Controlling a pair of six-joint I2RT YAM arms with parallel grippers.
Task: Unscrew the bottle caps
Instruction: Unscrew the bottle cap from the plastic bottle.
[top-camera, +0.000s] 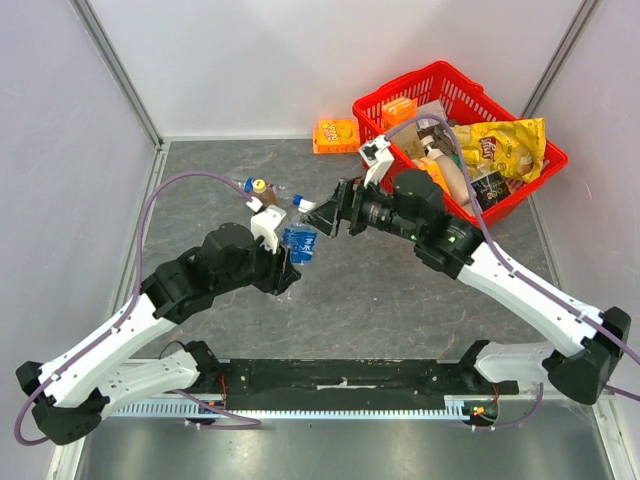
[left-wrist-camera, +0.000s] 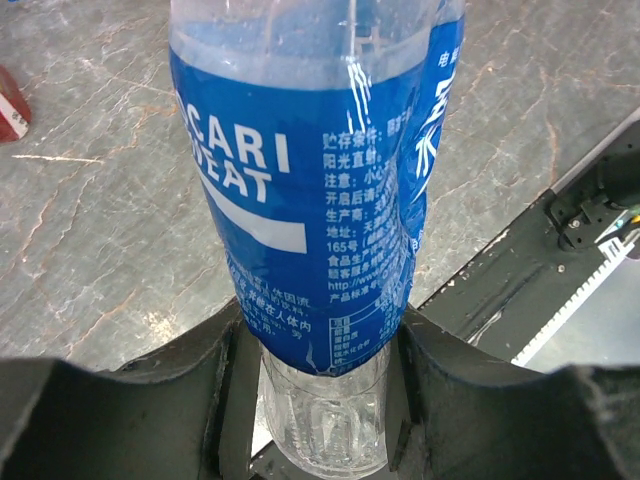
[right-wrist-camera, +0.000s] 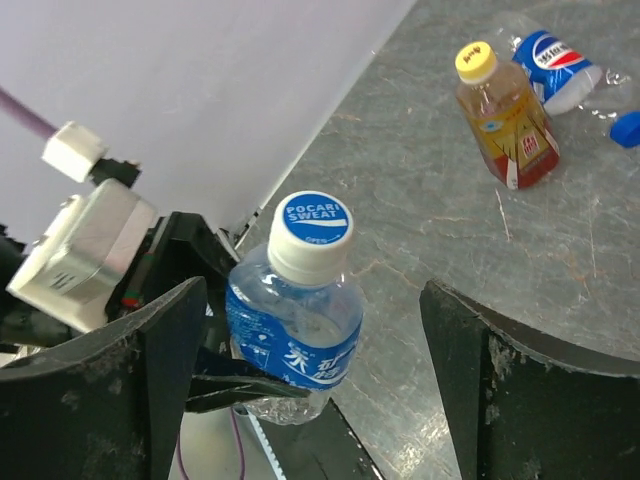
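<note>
A bottle (top-camera: 299, 243) sits in the left hand (top-camera: 287, 266) at mid-counter (top-camera: 400, 300), the right hand (top-camera: 325, 212) just right of its cap (right-wrist-camera: 314, 222), a second bottle (top-camera: 260, 190) behind them to the left with a third bottle (right-wrist-camera: 555, 62) lying just behind it, and a basket (top-camera: 398, 83) at the back right, a box (top-camera: 336, 135) just left of it.

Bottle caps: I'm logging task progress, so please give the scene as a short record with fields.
held bottle: clear plastic bottle with blue label, clamped on its lower body by the left gripper
its cap: round white-and-blue screw cap, on the neck
right gripper: open, facing that cap, touching nothing
amber plastic bottle: on the grey table, yellow cap on
second clear bottle: behind the amber one, blue piece beside it cut off by the frame edge
</note>
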